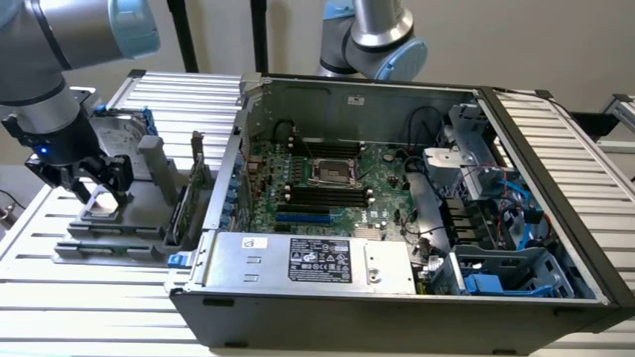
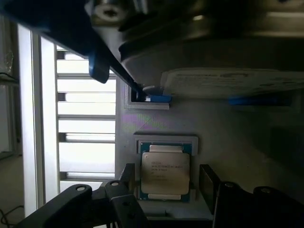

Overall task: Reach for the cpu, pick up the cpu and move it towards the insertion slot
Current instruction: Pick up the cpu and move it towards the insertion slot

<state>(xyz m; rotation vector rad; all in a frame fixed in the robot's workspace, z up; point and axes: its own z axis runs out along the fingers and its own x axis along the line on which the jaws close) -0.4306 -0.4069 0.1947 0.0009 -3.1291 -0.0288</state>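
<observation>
Open jaws around cpu [image 1: 100,207] on grey fixture [image 1: 109,242], insertion slot [image 1: 334,169] well apart

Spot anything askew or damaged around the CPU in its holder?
Nothing stands out. The flat square silvery CPU lies squarely in its grey holder recess, and the open black hand straddles it, a finger on either side.

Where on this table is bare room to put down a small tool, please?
Bare slats of the table lie between the gray parts holder and the near edge, on the exterior view's left of the computer case. Crowded: the holder, where the open gripper straddles the cpu.
</observation>
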